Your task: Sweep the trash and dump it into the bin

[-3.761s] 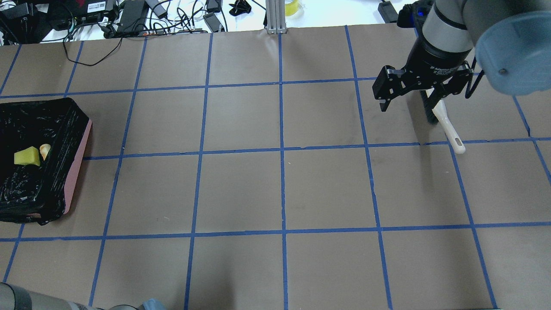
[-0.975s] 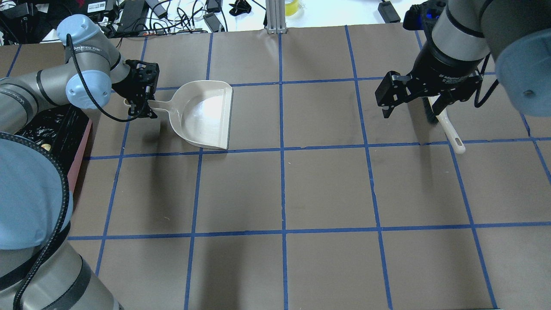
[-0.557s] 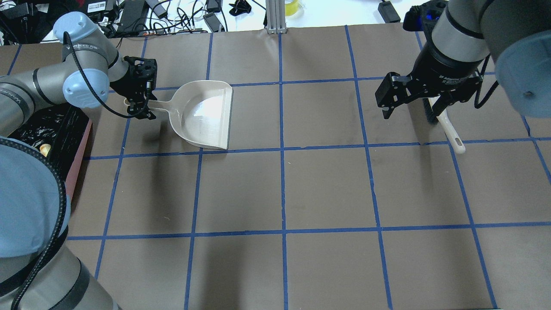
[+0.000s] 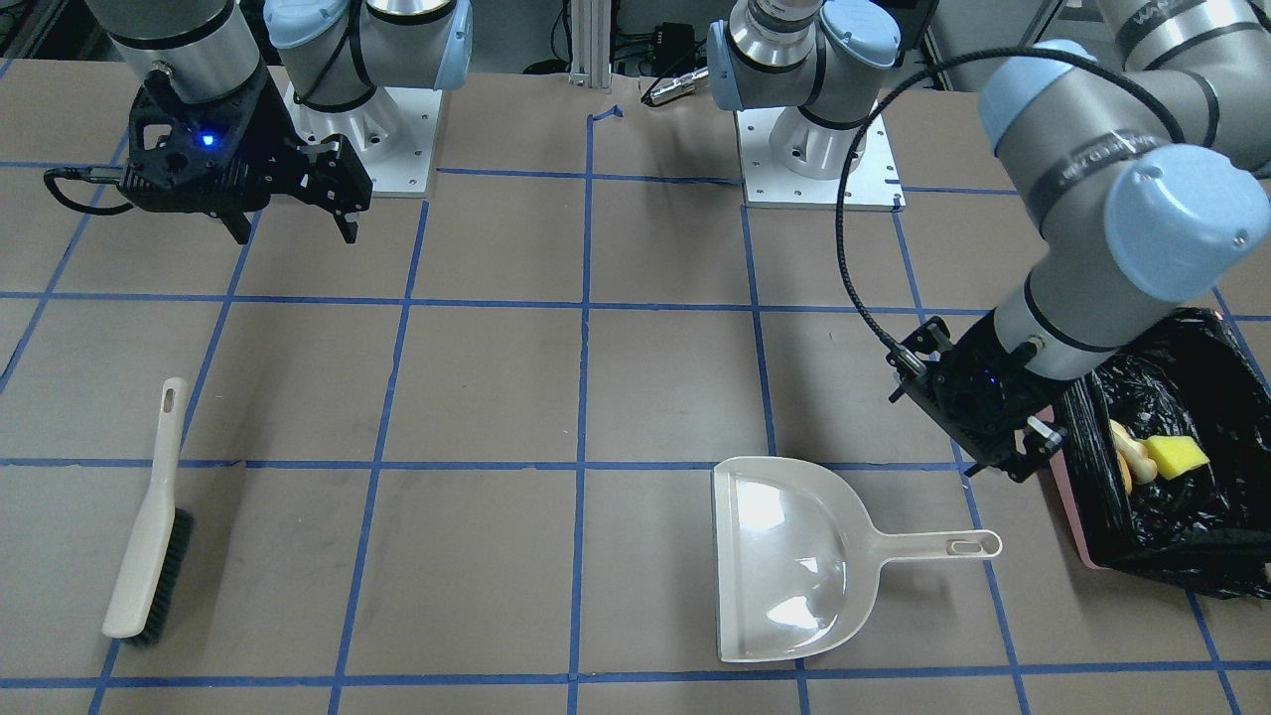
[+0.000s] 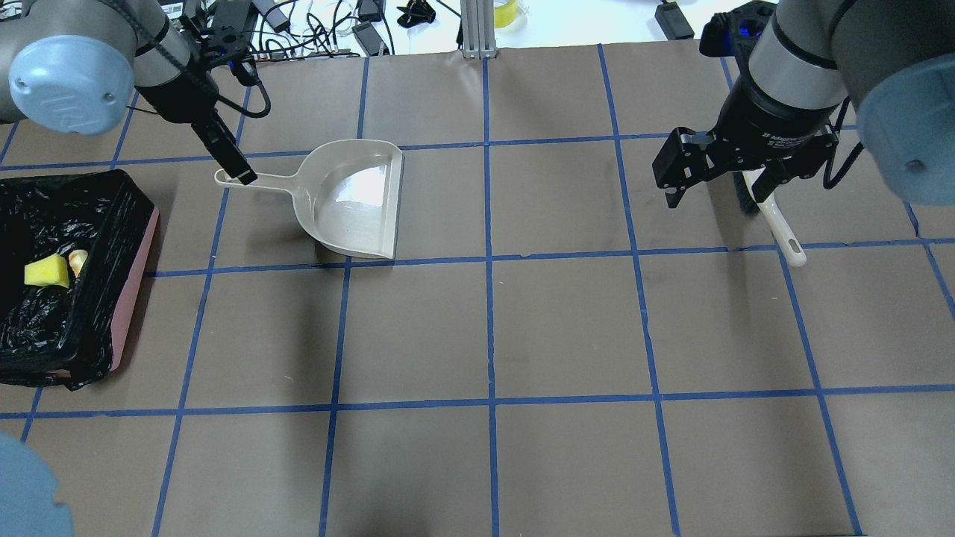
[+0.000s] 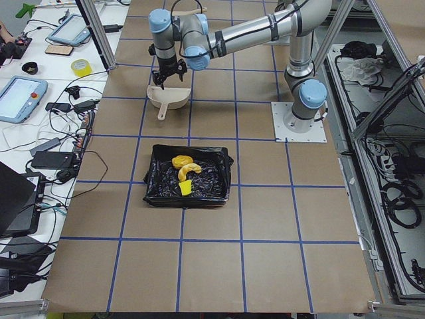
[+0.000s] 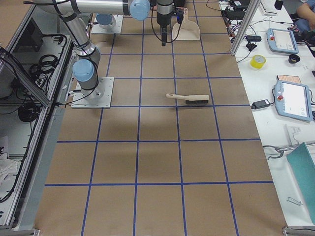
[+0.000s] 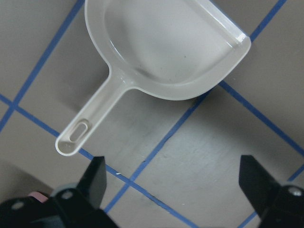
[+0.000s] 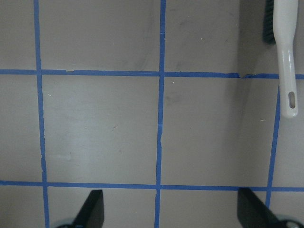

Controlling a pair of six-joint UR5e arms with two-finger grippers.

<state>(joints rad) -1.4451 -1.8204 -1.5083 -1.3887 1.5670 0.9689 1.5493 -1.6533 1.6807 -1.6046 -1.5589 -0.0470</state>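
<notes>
The bin (image 5: 138,246), a pink container with a black bag, stands at the left table edge. In it lie the yellow sponge chunk (image 5: 46,272), the tan croissant-like piece (image 5: 77,259) and, in the exterior left view, the golden-brown lump (image 6: 180,161). The beige dustpan (image 5: 351,198) lies empty on the table. My left gripper (image 5: 240,173) is open and empty, raised just over the end of the dustpan's handle (image 8: 76,137). My right gripper (image 5: 712,194) is open and empty, hovering beside the beige brush (image 5: 780,227), which lies flat.
The bin also shows in the front-facing view (image 4: 1082,516), with the dustpan (image 4: 794,556) beside it and the brush (image 4: 149,526) far across the table. Cables and electronics (image 5: 224,30) line the far table edge. Blue tape grids the brown table.
My left gripper has let go of the dustpan handle, opened and lifted away; the left arm swung back off the bin. The dustpan has been set down on the table; brush and right gripper have stayed in place.
</notes>
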